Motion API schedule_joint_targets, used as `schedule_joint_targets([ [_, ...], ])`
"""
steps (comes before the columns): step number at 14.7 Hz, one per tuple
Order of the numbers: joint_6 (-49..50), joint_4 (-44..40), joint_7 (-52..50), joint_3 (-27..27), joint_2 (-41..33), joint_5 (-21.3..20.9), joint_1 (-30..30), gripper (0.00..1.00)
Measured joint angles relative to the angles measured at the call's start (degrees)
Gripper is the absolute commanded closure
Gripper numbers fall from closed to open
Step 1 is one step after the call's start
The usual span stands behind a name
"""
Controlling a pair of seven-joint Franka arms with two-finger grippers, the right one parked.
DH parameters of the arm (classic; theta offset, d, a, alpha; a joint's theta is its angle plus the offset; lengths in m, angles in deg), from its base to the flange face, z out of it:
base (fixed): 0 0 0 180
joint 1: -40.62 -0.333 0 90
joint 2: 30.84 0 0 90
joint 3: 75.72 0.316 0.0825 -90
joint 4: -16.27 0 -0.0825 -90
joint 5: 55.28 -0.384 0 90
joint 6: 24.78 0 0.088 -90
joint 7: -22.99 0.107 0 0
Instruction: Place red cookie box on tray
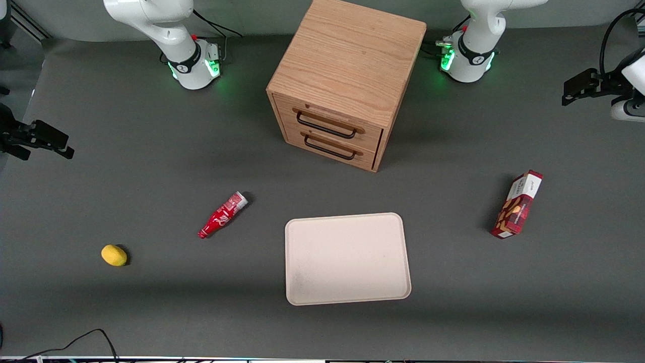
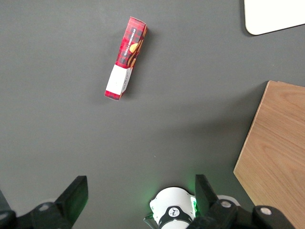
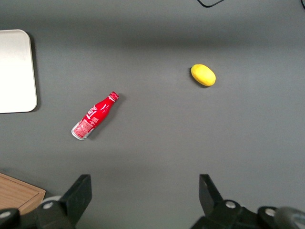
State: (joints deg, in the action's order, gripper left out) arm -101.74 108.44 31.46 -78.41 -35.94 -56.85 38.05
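Wrist view – gripper open above red cookie box.

i see my gripper high over bare mat, fingers spread wide. open table runs between the red cookie box and the tray. the wooden drawer cabinet stands farther from the camera, off that lane.

Red cookie box flat on table, well apart from tray; gripper high above.
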Motion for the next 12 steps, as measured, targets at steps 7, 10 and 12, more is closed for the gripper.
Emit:
schedule_joint_targets([
  [7, 0.11, -0.02, -0.03, 0.10, 0.07, 0.44, -0.16, 0.00],
  [10, 0.41, -0.02, -0.04, 0.60, 0.14, 1.37, -0.63, 0.00],
  [12, 0.50, -0.02, -0.04, 0.75, 0.18, 1.58, -0.73, 0.00],
])
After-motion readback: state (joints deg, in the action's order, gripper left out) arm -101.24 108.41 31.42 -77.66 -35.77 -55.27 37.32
